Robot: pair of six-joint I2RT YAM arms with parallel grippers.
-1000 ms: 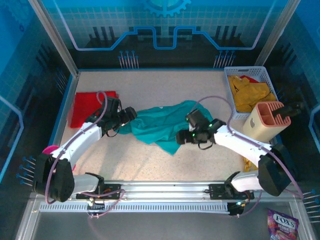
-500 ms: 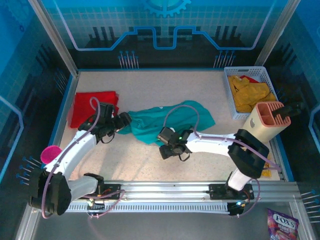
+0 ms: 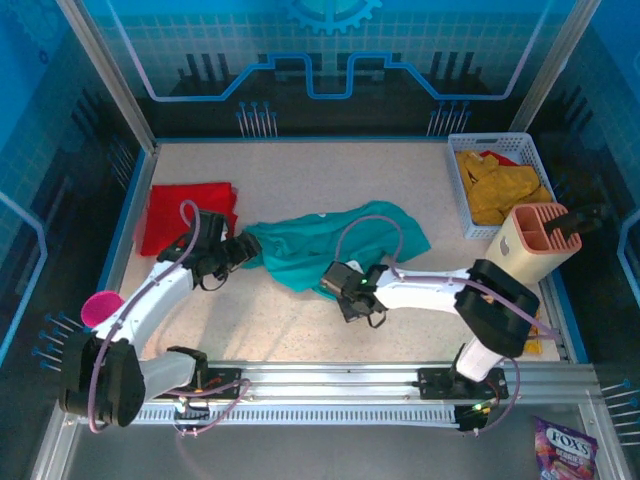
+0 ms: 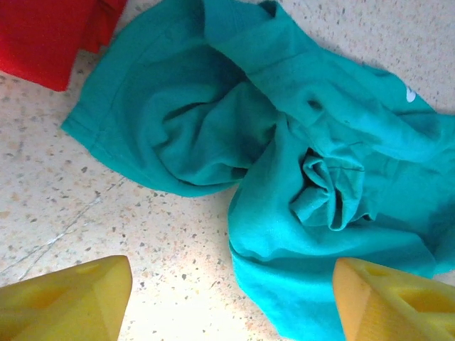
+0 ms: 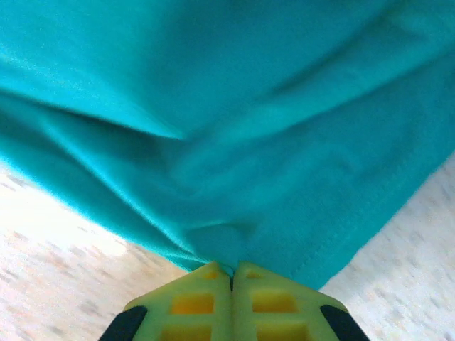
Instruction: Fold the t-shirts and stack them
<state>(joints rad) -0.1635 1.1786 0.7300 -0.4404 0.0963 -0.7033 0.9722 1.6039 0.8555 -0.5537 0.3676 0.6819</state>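
Observation:
A teal t-shirt (image 3: 330, 245) lies crumpled mid-table. My right gripper (image 3: 335, 280) is at its near edge, shut on the hem. In the right wrist view the fingers (image 5: 231, 273) meet with a fold of teal cloth (image 5: 234, 128) pinched at their tips. My left gripper (image 3: 243, 250) is open at the shirt's left end. In the left wrist view its yellow fingers (image 4: 71, 298) stand wide apart over bare table and the teal cloth's edge (image 4: 284, 142). A folded red t-shirt (image 3: 180, 215) lies at the back left, its corner (image 4: 43, 35) also showing. Mustard-yellow t-shirts (image 3: 500, 185) fill a basket.
The white basket (image 3: 530, 150) stands at the back right, with a beige and pink holder (image 3: 535, 245) in front of it. A pink object (image 3: 98, 305) sits at the table's left edge. A candy bag (image 3: 565, 450) lies outside the frame rail.
My right gripper has moved left along the teal shirt's near edge and shut on its hem. My left gripper drew back slightly and its fingers narrowed a little.

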